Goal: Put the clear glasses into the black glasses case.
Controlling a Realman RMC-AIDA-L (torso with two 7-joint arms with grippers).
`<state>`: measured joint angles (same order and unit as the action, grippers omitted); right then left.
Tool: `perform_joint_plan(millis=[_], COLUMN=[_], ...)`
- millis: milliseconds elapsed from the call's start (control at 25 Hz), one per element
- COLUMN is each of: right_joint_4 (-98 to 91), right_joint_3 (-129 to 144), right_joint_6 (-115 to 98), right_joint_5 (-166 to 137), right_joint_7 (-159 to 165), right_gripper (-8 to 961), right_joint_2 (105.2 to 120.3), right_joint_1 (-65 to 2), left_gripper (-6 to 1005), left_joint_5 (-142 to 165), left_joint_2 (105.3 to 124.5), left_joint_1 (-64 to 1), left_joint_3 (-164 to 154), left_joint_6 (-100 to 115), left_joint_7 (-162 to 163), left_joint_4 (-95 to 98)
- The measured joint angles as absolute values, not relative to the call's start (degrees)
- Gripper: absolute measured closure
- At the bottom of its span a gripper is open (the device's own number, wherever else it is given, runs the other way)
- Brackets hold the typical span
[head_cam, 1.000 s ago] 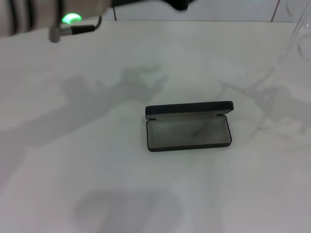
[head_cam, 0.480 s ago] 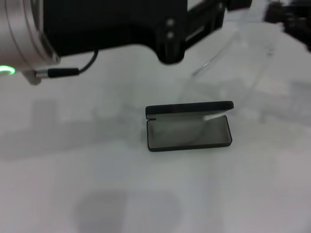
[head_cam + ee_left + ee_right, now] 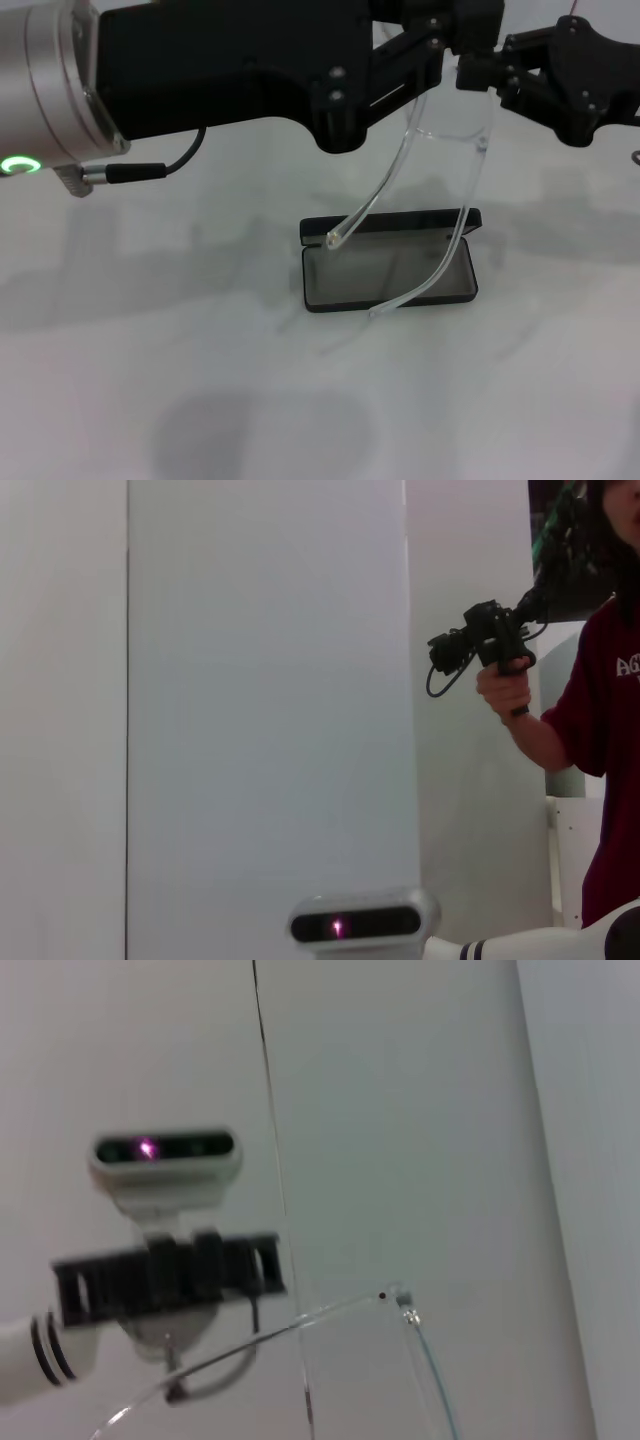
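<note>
The black glasses case [image 3: 390, 275] lies open on the white table, grey lining up and lid raised at the far side. Above it hang the clear glasses [image 3: 455, 135], held between both grippers near the top of the head view. My left gripper [image 3: 445, 55] grips their left end and my right gripper [image 3: 485, 80] their right end. The two thin arms hang down: one tip [image 3: 332, 240] is over the case's back left corner, the other [image 3: 378, 312] at its front edge. The right wrist view shows part of the clear frame [image 3: 300, 1322]. The left wrist view shows neither.
The white table [image 3: 150, 380] spreads around the case. In the left wrist view a person [image 3: 600, 740] holding a camera stands to the side by a white wall, and the robot's right wrist camera [image 3: 365, 921] shows at the bottom.
Both arms have moved with the glasses, from the top edge of the view to right above the case. The glasses' arms now hang over the open case.
</note>
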<state>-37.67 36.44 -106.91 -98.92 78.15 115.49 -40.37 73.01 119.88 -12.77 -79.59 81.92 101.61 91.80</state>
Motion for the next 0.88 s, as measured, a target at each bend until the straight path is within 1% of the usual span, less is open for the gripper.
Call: perform_joint_plan(millis=[440,880], right_joint_4=[-37.05,-36.96], right_joint_3=[36.05,36.39], right_joint_6=[-111.25,-111.75], right_joint_5=[-94.39,-94.24], right_joint_7=[78.48,78.48], right_gripper=[916,915], right_joint_2=[115.01,115.25], right_joint_1=[-39.82,-40.17], left_gripper=[902,902], left_joint_5=[73.24,73.03], left_joint_2=[119.79,119.89], left_joint_1=[-13.39,-13.61], left_joint_3=[-79.45,-79.53], left_joint_6=[81.92,81.69], left_joint_7=[99.77,98.68], left_joint_4=[88.82,88.08])
